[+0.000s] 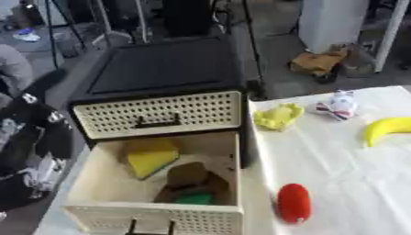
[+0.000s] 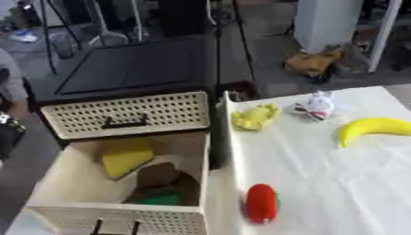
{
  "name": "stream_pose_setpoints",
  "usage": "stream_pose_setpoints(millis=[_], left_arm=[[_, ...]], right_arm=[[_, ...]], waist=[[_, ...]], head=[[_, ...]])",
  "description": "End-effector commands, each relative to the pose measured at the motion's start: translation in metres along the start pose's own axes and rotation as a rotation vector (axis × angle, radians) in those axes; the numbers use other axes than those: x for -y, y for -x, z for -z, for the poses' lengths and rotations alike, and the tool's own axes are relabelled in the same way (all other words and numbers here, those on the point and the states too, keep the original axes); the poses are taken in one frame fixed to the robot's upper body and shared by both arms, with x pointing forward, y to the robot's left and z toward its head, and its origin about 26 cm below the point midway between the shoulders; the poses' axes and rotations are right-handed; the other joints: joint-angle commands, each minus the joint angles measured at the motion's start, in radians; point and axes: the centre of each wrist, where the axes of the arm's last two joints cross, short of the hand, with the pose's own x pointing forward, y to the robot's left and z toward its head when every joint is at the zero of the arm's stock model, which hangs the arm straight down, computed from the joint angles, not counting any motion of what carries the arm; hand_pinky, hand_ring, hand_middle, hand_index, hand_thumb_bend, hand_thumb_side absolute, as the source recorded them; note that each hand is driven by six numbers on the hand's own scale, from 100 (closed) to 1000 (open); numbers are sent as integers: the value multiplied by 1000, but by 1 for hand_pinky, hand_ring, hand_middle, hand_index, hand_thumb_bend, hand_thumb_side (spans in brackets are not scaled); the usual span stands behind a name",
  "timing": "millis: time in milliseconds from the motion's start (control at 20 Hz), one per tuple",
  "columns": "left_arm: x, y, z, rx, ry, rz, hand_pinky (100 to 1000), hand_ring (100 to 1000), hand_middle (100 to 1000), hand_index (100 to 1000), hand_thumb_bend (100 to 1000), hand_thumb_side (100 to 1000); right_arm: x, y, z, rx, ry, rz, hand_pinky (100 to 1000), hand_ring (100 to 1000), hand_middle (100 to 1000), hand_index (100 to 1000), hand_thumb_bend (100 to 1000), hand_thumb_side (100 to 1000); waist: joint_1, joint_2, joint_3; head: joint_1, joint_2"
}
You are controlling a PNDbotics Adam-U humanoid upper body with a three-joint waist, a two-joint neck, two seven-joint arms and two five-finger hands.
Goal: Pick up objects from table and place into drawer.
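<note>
The lower drawer point(image 1: 152, 215) of a black cabinet stands pulled open. Inside it lie a yellow block point(image 1: 148, 158), a brown thing point(image 1: 189, 176) and a small green thing point(image 1: 192, 198). To its right, on the white table point(image 1: 345, 179), lie a red oblong object point(image 1: 294, 203), a yellow soft toy point(image 1: 278, 116), a small white plush toy point(image 1: 340, 105) and a banana point(image 1: 387, 128). My left arm point(image 1: 28, 151), black with silver parts, shows at the left edge beside the drawer, and its hand cannot be made out. My right hand is out of sight.
Above the open drawer, the upper drawer point(image 1: 157, 114) with a perforated cream front and black handle is shut. The cabinet's black top point(image 1: 164, 66) lies behind. Beyond the table, on the floor, are stands, a white unit point(image 1: 333, 23) and a brown bag point(image 1: 317, 62).
</note>
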Motion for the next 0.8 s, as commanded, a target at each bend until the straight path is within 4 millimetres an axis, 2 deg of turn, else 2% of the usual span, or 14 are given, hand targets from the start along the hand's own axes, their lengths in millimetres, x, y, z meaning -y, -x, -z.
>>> stream_pose_setpoints(millis=[50,400,650,800], left_arm=[[-14,-4,0,16,-121,-81,100,100,100,1000,100,620],[-20,0,-17,68,-313,-259,100,100,100,1000,100,622],[-27,1,-25,124,-429,-347,100,100,100,1000,100,613],[-33,1,-29,167,-502,-384,100,100,100,1000,100,615]], right_arm=[[1,-5,11,45,-10,-6,649,800,701,846,100,1000],[1,-6,16,90,-2,3,646,795,706,847,100,1000],[1,-8,22,128,5,10,643,791,709,846,100,1000],[1,-8,26,155,9,14,642,788,712,845,100,1000]], waist=[[-9,-18,4],[-25,-15,16],[-35,-10,27],[-40,-5,34]], head=[[-8,-15],[-26,-9],[-36,23],[-39,29]])
